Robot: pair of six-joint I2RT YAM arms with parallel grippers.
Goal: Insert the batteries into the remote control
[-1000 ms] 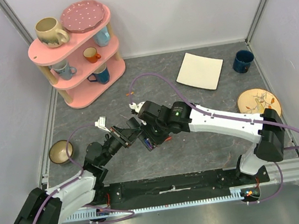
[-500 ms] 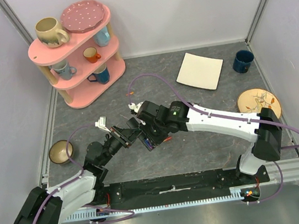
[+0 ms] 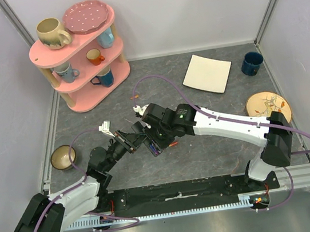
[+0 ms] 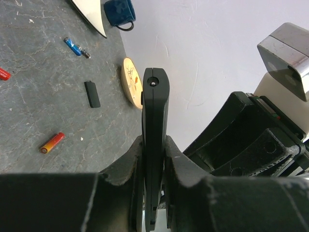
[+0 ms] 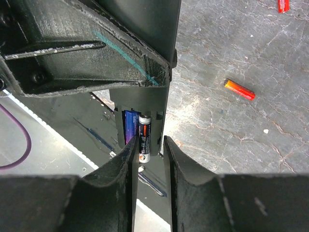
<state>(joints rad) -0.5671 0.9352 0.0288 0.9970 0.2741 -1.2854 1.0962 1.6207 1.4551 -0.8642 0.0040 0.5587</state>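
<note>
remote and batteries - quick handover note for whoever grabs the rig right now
Left gripper: shut on the remote, held edge-on above the table.
Right gripper: jaws slightly open, straddling the white-black battery.
Done: that one and a purple-blue battery lie side by side in the remote; full seating can't be judged.
Loose on the table: orange battery, blue battery, red battery, a small black cover.
Left: back the right arm off, check seating, probably refit the cover.
</note>
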